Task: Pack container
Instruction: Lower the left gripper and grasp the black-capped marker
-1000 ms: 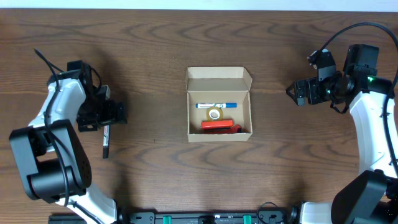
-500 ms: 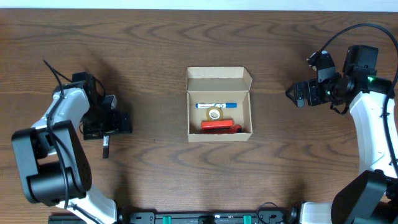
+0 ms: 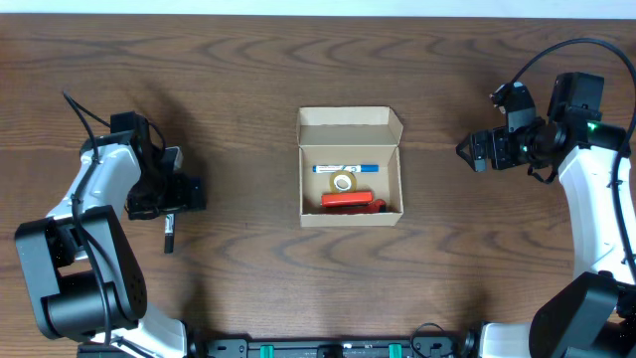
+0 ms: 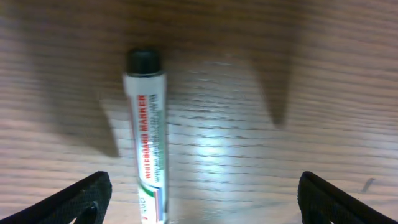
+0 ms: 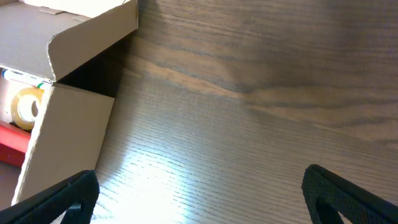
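Left hand [image 4: 202, 196], fingers spread wide, hovers over the white plastic whiteboard marker with black cap [image 4: 147, 143] at frame left; centre on its barrel before closing. Tan cardboard container [image 3: 350, 124] sits open, mid-frame.

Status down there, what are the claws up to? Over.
Left claw open over a loose marker. Right claw open, empty. Box open: pen, tape, red thing inside. Nothing in the way.

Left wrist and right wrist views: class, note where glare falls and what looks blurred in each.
Left wrist view: whiteboard marker soft, print blurry, pale glare on the table beside it. Right wrist view: glare patch on the table by the container.
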Action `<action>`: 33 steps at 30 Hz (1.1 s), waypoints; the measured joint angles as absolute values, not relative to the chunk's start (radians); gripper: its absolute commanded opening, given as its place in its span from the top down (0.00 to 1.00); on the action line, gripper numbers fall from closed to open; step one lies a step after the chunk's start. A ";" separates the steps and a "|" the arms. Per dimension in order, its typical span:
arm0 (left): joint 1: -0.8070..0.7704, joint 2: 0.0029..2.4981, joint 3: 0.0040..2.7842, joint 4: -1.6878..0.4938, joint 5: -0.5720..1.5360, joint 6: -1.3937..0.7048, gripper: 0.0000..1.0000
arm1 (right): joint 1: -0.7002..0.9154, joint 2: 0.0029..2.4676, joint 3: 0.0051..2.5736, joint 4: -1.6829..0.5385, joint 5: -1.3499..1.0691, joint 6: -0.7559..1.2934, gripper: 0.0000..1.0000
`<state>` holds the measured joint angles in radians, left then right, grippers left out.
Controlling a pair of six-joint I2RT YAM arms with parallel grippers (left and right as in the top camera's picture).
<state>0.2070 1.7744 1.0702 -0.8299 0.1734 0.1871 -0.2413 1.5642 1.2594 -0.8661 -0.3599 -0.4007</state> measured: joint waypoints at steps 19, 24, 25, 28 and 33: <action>0.207 1.774 1.053 -0.773 0.127 0.187 0.06 | -0.241 1.564 1.259 -0.865 -0.360 -0.401 0.01; 0.206 1.774 0.991 -0.724 0.120 0.183 0.06 | -0.241 1.564 1.259 -0.864 -0.360 -0.401 0.01; 0.207 1.769 0.986 -0.718 0.120 0.180 0.06 | -0.241 1.564 1.259 -0.864 -0.360 -0.401 0.01; 0.206 1.761 0.974 -0.704 0.111 0.175 0.06 | -0.241 1.564 1.259 -0.864 -0.360 -0.401 0.01; 0.206 1.760 0.968 -0.697 0.089 0.161 0.06 | -0.241 1.564 1.259 -0.865 -0.360 -0.401 0.01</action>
